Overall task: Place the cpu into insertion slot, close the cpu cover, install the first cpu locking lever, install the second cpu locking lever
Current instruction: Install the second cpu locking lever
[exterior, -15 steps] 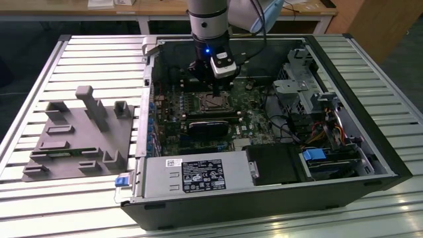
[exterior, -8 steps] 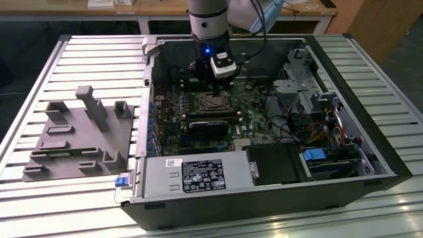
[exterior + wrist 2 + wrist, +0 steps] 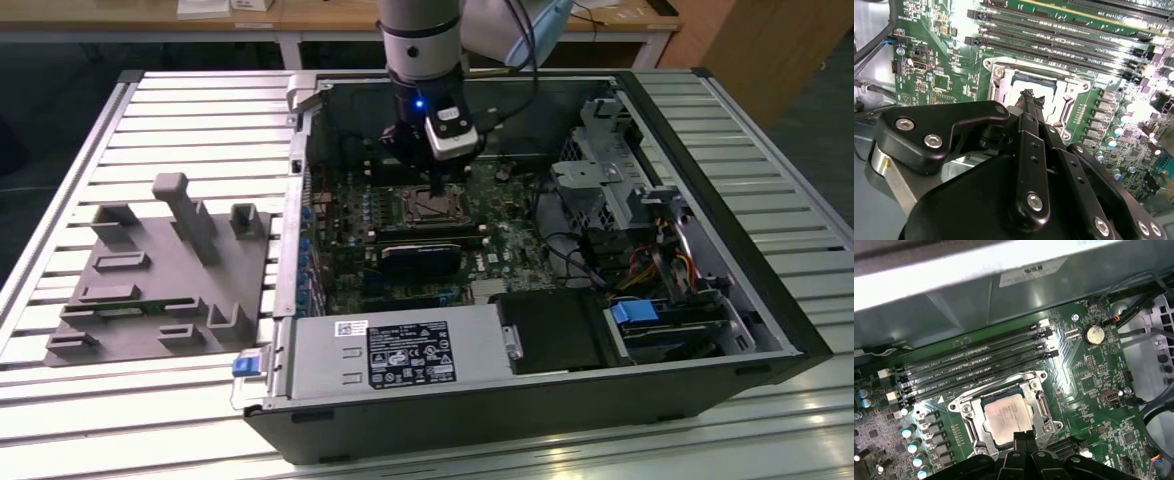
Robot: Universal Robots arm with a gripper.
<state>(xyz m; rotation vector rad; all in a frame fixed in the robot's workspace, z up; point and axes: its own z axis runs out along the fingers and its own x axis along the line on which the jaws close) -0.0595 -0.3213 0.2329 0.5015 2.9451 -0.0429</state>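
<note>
Exterior view: high and well back, looking down at an angle onto the open computer case [image 3: 534,250] lying on the slatted table [image 3: 174,110].
First wrist view: close over the motherboard [image 3: 1089,390], facing down past the arm's own black parts — memory slots [image 3: 974,365] beyond the socket.
Second wrist view: closer still, looking along the gripper [image 3: 1031,102] toward the board.
Shared: both wrist views catch the insertion slot [image 3: 1006,412] — seen from opposite sides.
</note>
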